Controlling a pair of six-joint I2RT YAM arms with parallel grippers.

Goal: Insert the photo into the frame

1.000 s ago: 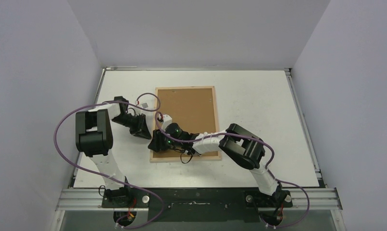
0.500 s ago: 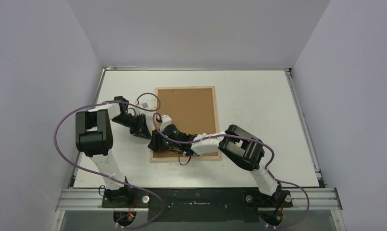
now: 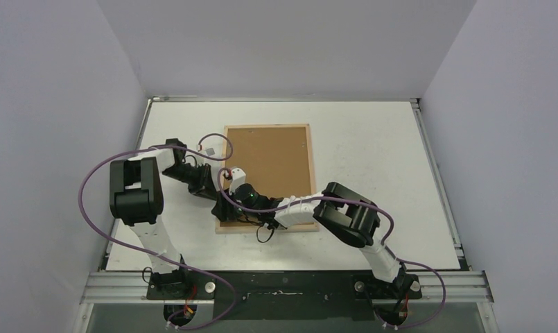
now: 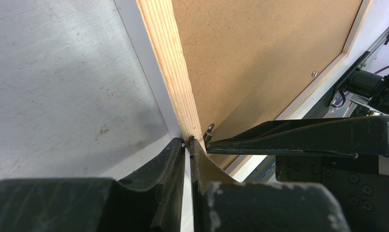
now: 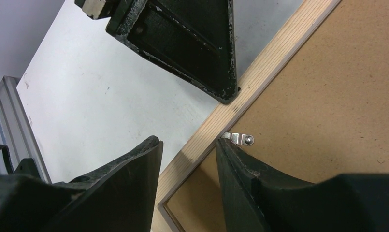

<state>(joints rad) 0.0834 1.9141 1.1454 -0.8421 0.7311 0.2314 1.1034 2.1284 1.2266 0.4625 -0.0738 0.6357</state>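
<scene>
The light wood frame (image 3: 312, 166) lies face down on the table with the brown backing panel (image 3: 272, 156) in it. The photo is hidden. My left gripper (image 3: 210, 189) is shut, its tips (image 4: 188, 141) against the frame's left slat (image 4: 168, 63). My right gripper (image 3: 225, 208) is open and straddles the same slat (image 5: 274, 53) near the frame's near-left corner. Its gap (image 5: 188, 141) spans the slat, and its inner finger (image 5: 231, 159) touches a small metal tab (image 5: 240, 139) on the backing (image 5: 337, 96). The left gripper's fingers (image 5: 197, 48) rest on the slat just beyond.
The white table (image 3: 373, 152) is walled at the back and both sides. A second metal tab (image 4: 314, 74) sits on the backing's far edge. The two wrists are close together at the frame's left side, with purple cables looping above them.
My right gripper has shifted slightly left and nearer along the frame's left slat. My left gripper has stayed in place. The frame has not moved.
</scene>
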